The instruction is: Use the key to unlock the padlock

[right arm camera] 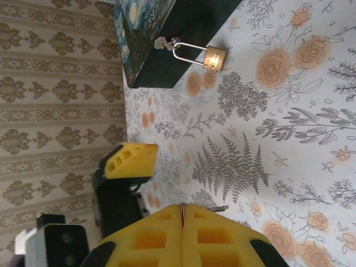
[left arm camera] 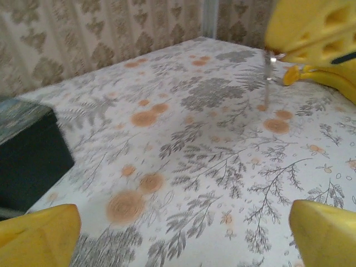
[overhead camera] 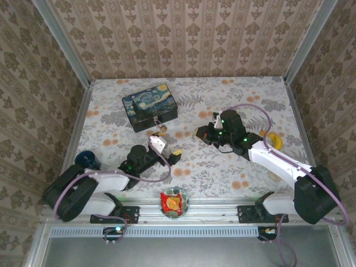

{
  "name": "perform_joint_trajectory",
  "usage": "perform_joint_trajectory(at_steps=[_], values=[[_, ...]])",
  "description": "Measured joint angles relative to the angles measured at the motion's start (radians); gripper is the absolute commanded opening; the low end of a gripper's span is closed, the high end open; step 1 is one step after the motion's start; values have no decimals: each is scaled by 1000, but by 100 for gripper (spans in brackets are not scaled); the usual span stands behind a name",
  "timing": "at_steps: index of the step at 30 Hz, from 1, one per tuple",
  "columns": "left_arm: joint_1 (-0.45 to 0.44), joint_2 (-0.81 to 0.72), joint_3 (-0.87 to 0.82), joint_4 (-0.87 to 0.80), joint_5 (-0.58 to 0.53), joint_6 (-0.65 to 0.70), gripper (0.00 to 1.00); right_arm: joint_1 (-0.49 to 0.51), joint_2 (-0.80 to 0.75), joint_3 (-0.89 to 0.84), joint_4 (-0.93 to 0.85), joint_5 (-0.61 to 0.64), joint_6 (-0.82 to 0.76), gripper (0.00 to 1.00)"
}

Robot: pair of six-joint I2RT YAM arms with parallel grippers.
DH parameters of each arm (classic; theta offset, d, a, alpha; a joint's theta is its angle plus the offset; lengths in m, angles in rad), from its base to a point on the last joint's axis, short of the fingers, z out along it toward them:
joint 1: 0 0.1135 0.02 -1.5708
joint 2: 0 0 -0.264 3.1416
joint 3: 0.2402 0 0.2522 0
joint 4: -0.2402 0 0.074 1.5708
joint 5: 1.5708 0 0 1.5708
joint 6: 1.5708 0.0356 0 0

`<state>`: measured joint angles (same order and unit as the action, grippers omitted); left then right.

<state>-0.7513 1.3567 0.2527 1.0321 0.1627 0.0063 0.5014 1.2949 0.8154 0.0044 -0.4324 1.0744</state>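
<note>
Right wrist view: padlock (right arm camera: pixel 214 57) shackled to the hasp of the Starry Night painted tin (right arm camera: pixel 183 39).
Right gripper (right arm camera: pixel 182 209): pads together, pinching the silver key (right arm camera: pixel 220 208).
Left gripper (overhead camera: pixel 168 149): fingers apart.

— What sort of place is this?

— A robot lab's test booth, dressed up to look like a home.

— Why a booth?

— The patterned wallpaper (overhead camera: pixel 183 39) is on flat panels that close in three sides of the counter (overhead camera: pixel 233 172). Bare metal posts (overhead camera: pixel 60 41) hold the panels at the far corners.

— And the lab part?

— The left arm (overhead camera: pixel 105 181) and right arm (overhead camera: pixel 278 160) are bolted to a metal rail (overhead camera: pixel 217 214) along the counter's near edge, with a purple cable (overhead camera: pixel 250 107) looping off each. The counter has a flowered cover.
</note>
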Motion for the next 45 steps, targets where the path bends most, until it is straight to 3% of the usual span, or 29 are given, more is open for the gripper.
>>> perform_joint_trajectory(at_steps=[6, 19, 30, 35, 45], values=[[-37, 174, 100, 143, 48, 82, 77, 0, 0, -21, 41, -22, 26, 0], [-46, 294, 199, 212, 70, 137, 44, 0, -13, -27, 61, -40, 35, 0], [-46, 328, 238, 212, 117, 124, 34, 0, -13, -27, 63, -47, 37, 0], [-46, 328, 241, 212, 130, 113, 19, 0, -13, -27, 67, -47, 37, 0], [-46, 328, 241, 212, 151, 105, 0, 0, -13, -27, 74, -47, 36, 0]])
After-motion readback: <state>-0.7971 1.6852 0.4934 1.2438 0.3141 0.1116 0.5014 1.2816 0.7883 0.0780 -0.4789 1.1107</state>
